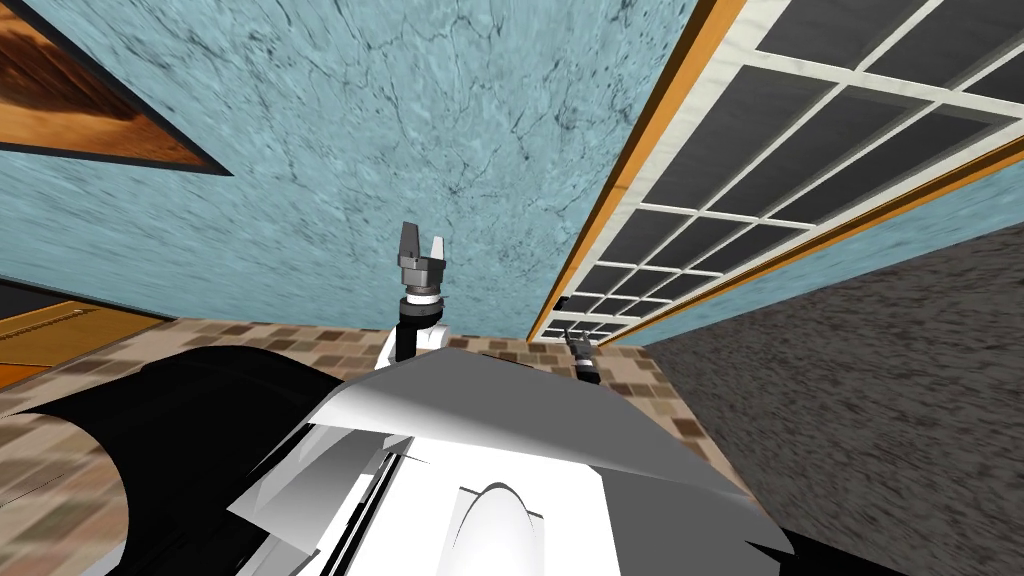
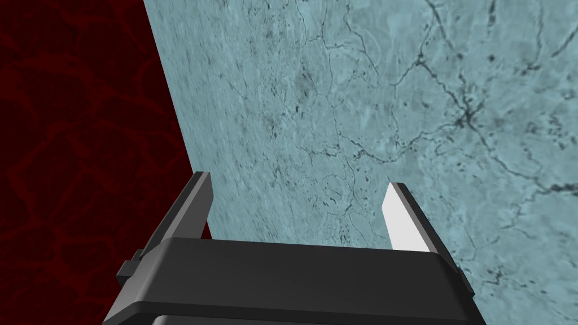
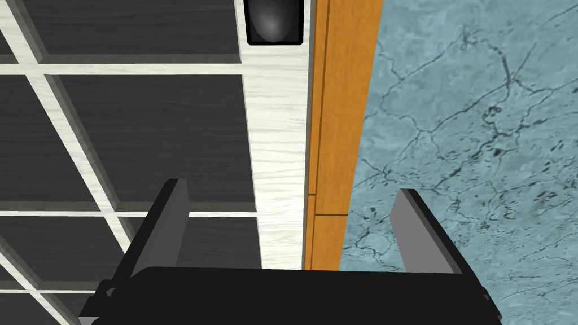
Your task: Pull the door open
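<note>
The door (image 1: 780, 150) has dark panes in a white grid and sits in an orange frame (image 1: 640, 160), to my right. In the right wrist view its white edge stile (image 3: 276, 158) runs between my fingers, with the frame (image 3: 333, 141) beside it. A dark rounded knob (image 3: 272, 21) sits on the stile, well beyond the fingertips. My right gripper (image 3: 290, 197) is open with nothing in it, low by the door's edge (image 1: 577, 345). My left gripper (image 1: 420, 245) is raised in front of the blue wall, open and empty (image 2: 299, 192).
A blue marbled wall (image 1: 400, 130) stands straight ahead, with a framed picture (image 1: 90, 110) at the upper left. Orange wooden furniture (image 1: 50, 335) lies at the left. A dark grey wall (image 1: 860, 400) closes the right side. The floor (image 1: 300, 345) is brown tile.
</note>
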